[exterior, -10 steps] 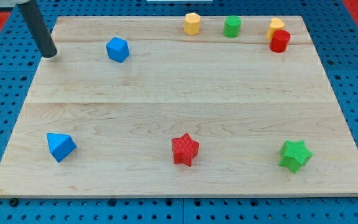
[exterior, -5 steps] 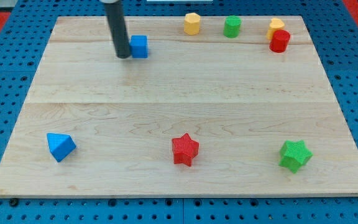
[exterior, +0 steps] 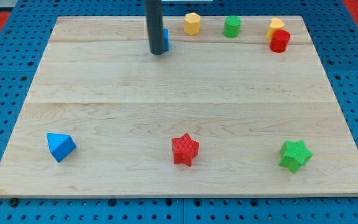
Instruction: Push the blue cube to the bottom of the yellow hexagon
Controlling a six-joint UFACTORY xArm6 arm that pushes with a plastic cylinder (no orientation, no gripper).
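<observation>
One blue cube (exterior: 165, 40) touching my tip (exterior: 157, 53) — yellow hexagon (exterior: 192, 23) near, to view's right — no claw.

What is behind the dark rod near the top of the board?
The blue cube sits behind the rod, with only a thin blue strip showing on the rod's right side. My tip rests on the board against it. The rest of the cube is covered, so its orientation cannot be seen.

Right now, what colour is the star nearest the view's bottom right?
Green: the green star, seen in the camera view.
</observation>
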